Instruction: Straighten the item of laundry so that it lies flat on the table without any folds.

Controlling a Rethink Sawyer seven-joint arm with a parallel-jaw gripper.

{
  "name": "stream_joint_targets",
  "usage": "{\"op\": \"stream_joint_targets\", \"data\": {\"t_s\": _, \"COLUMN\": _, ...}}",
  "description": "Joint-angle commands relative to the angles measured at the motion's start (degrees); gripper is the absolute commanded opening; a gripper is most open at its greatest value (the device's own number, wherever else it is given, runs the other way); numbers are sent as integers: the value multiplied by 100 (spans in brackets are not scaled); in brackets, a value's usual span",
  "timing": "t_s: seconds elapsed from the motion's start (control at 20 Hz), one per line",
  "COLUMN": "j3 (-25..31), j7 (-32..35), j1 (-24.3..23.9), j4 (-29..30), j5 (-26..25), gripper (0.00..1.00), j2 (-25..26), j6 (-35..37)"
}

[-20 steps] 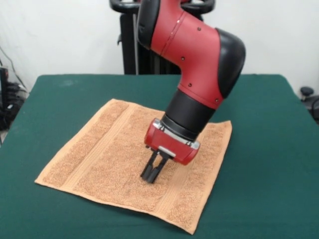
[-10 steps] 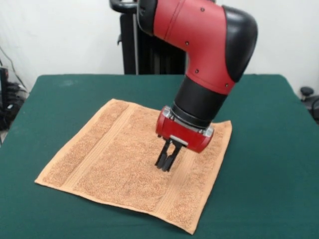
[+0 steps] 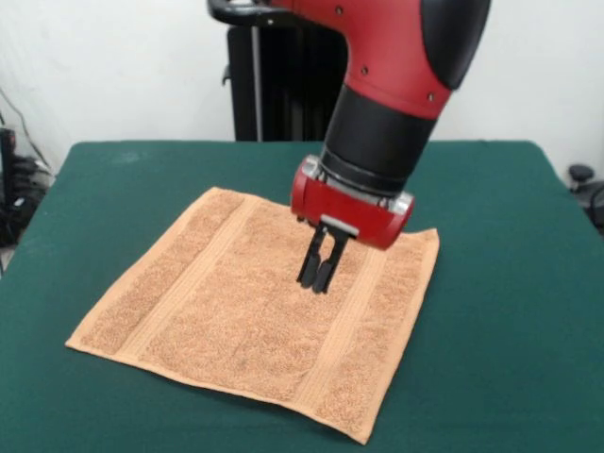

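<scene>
The tan-orange terry towel (image 3: 241,307) lies spread out on the dark green table (image 3: 510,311), turned a little like a diamond. Flat woven bands run near its left and right edges. It looks flat, with no fold showing. My gripper (image 3: 317,283) hangs from the red and black arm above the towel's middle right part. Its two black fingers are pressed together and hold nothing. The tips are raised above the cloth.
The robot's black pedestal (image 3: 274,85) stands behind the table's far edge. A white wall is behind it. Cables and dark gear (image 3: 14,189) sit off the table's left side, and a small black object (image 3: 580,175) off its right.
The arm has lifted and moved a little to the right. The gripper has risen off the towel's near middle. The towel has not moved.
</scene>
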Motion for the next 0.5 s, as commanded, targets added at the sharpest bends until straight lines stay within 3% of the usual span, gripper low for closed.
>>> {"op": "stream_joint_targets", "data": {"t_s": 0.05, "j3": 1051, "j7": -97, "j1": -274, "j4": 388, "j5": -361, "gripper": 0, "j2": -623, "j6": 767}}
{"op": "stream_joint_targets", "data": {"t_s": 0.2, "j3": 959, "j7": 39, "j1": -256, "j4": 410, "j5": -493, "gripper": 0, "j2": -786, "j6": 571}}
{"op": "stream_joint_targets", "data": {"t_s": 0.5, "j3": 840, "j7": -225, "j1": -231, "j4": 505, "j5": -787, "gripper": 0, "j2": -1549, "j6": 1236}}
